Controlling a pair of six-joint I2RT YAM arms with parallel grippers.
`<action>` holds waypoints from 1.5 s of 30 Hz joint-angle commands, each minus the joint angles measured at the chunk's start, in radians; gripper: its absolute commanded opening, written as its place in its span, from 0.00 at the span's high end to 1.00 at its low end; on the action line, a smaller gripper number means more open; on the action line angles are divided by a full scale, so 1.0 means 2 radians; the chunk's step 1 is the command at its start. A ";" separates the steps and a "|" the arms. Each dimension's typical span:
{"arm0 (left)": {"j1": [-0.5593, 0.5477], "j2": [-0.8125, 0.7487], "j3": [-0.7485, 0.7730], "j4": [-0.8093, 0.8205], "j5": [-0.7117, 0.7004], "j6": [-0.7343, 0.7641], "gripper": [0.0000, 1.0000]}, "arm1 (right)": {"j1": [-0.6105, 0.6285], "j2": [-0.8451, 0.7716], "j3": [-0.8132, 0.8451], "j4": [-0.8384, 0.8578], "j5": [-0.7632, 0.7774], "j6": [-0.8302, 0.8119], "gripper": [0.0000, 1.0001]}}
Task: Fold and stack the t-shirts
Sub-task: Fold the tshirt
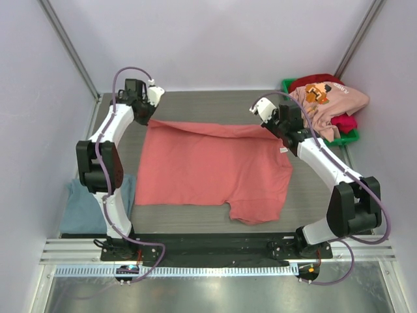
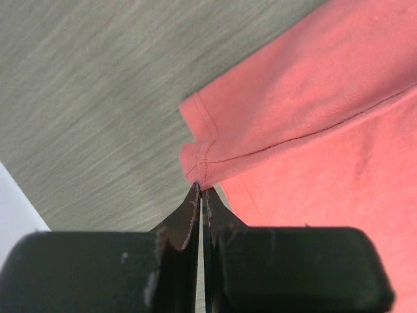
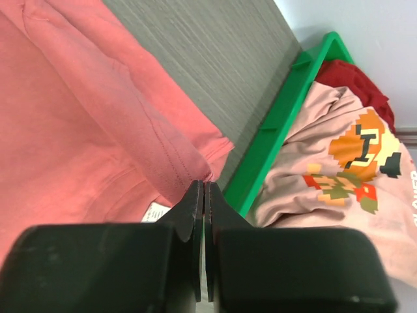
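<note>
The salmon-red t-shirt lies spread on the table, its far edge lifted by both arms. My left gripper is shut on the far left corner of its hem. My right gripper is shut on its far right edge, next to a white label. The grey-blue t-shirt lies folded at the near left. The light pink t-shirt with orange print and the crimson one lie piled at the far right, both also in the right wrist view.
The green plastic bin holds the pile at the far right; its rim runs close beside my right gripper. Grey table surface lies beyond the shirt. White walls enclose the table on three sides.
</note>
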 commanded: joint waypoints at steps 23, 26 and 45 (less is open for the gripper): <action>0.035 -0.083 -0.069 -0.026 0.034 -0.031 0.57 | 0.028 -0.079 0.004 -0.164 -0.096 0.061 0.70; 0.022 -0.024 -0.013 -0.056 0.038 -0.038 0.60 | 0.019 0.020 0.053 -0.163 -0.120 0.083 0.75; 0.014 0.089 0.051 -0.130 0.065 -0.088 0.63 | -0.005 0.299 0.283 -0.221 -0.221 0.089 0.68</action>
